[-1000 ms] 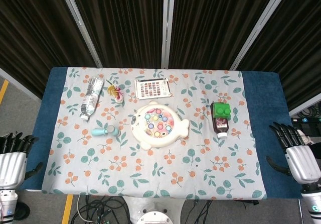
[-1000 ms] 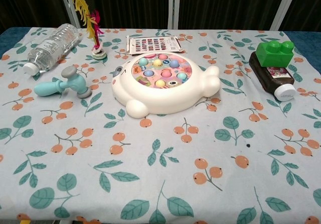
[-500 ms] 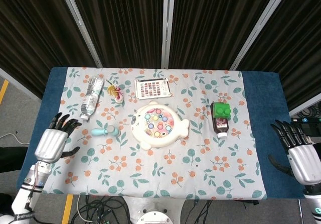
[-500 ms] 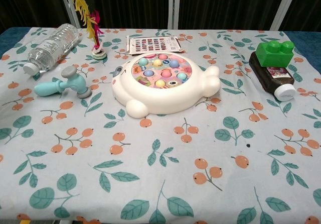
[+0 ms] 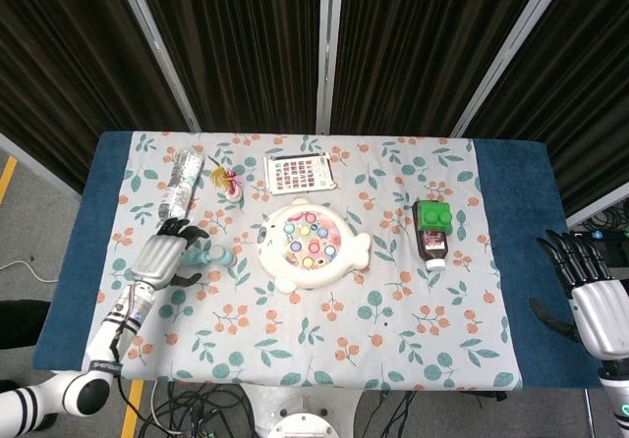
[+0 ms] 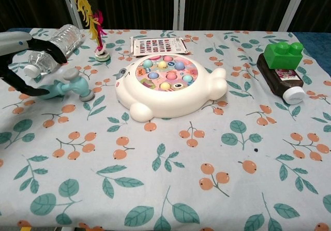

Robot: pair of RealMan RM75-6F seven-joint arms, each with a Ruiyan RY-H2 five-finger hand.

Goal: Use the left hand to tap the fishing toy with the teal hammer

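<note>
The teal hammer (image 6: 66, 85) lies on the cloth left of the white fish-shaped fishing toy (image 6: 166, 85), head toward the toy. In the head view the hammer (image 5: 208, 257) is partly covered by my left hand (image 5: 163, 256). My left hand (image 6: 25, 60) hovers over the hammer's handle with fingers spread, holding nothing. The fishing toy (image 5: 310, 243) sits at the middle of the table. My right hand (image 5: 592, 299) stays open off the table's right edge.
A water bottle (image 6: 51, 48) lies behind the hammer, close to my left hand. A feather toy (image 6: 94, 23) and a card (image 6: 158, 45) are at the back. A brown bottle with a green block (image 6: 283, 66) lies at the right.
My left hand has moved from the table's left edge in over the cloth to above the hammer's handle. The right hand drifted slightly up.
</note>
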